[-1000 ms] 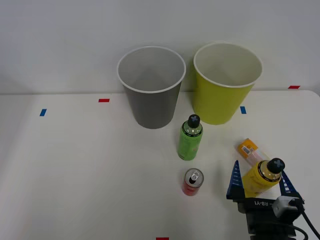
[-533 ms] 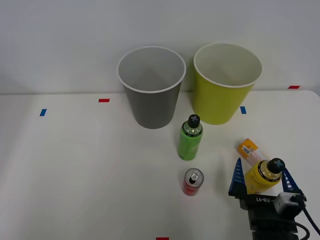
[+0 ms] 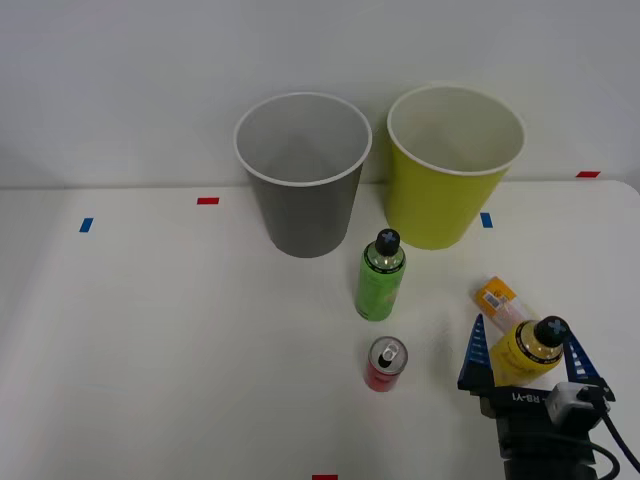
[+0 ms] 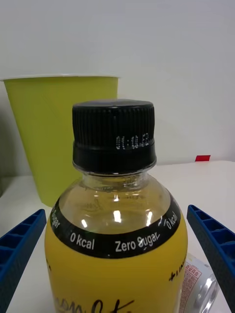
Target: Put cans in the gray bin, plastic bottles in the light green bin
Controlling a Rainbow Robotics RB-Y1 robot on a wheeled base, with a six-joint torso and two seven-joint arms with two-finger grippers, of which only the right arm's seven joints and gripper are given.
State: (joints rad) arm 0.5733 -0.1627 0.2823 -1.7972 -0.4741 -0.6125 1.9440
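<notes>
On the worktop (image 3: 150, 330), nothing is binned yet: right claw (image 3: 525, 352) spread open around the upright yellow bottle (image 3: 526, 352), with red can (image 3: 384, 364), green bottle (image 3: 379, 276) and pink can (image 3: 498, 298) waiting.

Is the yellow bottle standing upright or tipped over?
Upright: the yellow bottle stands on the table with its black cap on top, between the open hand's fingers.

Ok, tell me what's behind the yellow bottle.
A pale can with an orange label lies on the table just behind the yellow bottle, partly covered by it. Farther back stands the light green bin.
</notes>
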